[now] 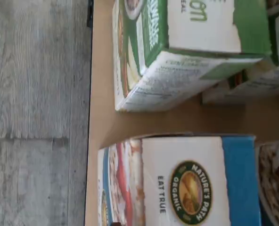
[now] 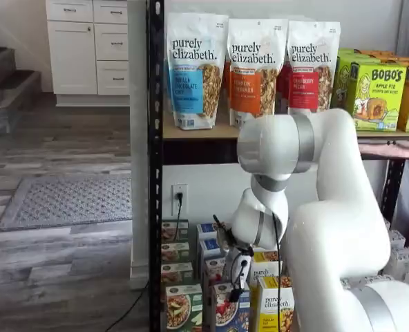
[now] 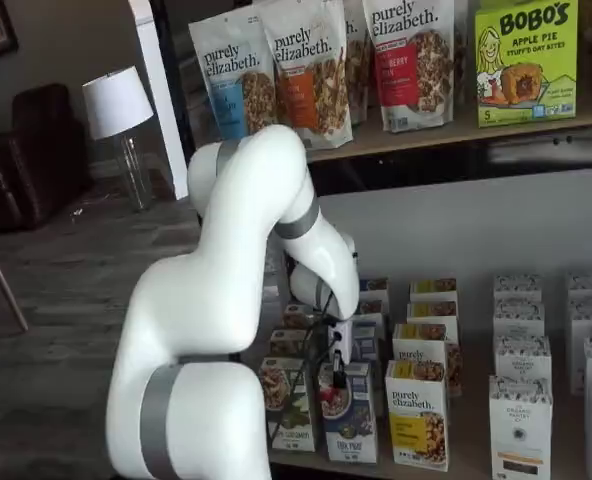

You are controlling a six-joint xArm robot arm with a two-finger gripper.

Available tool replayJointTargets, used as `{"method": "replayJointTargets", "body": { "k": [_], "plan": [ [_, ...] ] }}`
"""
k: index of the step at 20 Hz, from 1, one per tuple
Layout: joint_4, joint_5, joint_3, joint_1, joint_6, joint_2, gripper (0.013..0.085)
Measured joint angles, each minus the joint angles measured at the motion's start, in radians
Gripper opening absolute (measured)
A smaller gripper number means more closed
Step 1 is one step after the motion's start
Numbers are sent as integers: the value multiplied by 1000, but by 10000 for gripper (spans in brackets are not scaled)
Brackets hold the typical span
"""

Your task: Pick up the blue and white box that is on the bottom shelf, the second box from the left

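Note:
The blue and white box point(image 1: 191, 188) shows its white top with a round "Nature's Path" logo and a blue edge in the wrist view. In both shelf views it stands at the front of the bottom shelf point(image 3: 471, 440), between a green-and-white box point(image 3: 286, 405) and a yellow "purely elizabeth" box point(image 3: 419, 415); it also shows in a shelf view point(image 2: 225, 311). My gripper point(image 3: 338, 383) hangs just above the blue box's top, and also shows in a shelf view point(image 2: 233, 294). Its black fingers are seen side-on, so I cannot tell if they are open.
The green-and-white box point(image 1: 201, 23) lies close beside the blue one on the tan surface point(image 1: 102, 94). More rows of boxes stand behind. White boxes point(image 3: 521, 420) stand to the right. An upper board point(image 2: 191, 131) holds granola bags. The grey wood floor point(image 1: 36, 113) is in front.

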State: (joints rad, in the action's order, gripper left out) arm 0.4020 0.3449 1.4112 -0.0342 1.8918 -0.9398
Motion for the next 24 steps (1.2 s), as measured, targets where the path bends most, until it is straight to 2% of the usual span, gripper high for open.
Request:
{"method": "replayJointTargets", "body": {
  "k": [4, 7, 17, 20, 22, 23, 24],
  "plan": [
    [-110, 51, 55, 7, -95, -36, 850],
    [-144, 62, 70, 7, -125, -50, 850],
    [-198, 77, 84, 4, -175, -74, 850],
    [-195, 68, 83, 1, -175, -78, 850],
    [-184, 67, 83, 0, -167, -80, 770],
    [-183, 70, 84, -1, -166, -80, 770],
    [-181, 72, 86, -2, -166, -82, 730]
  ]
}}
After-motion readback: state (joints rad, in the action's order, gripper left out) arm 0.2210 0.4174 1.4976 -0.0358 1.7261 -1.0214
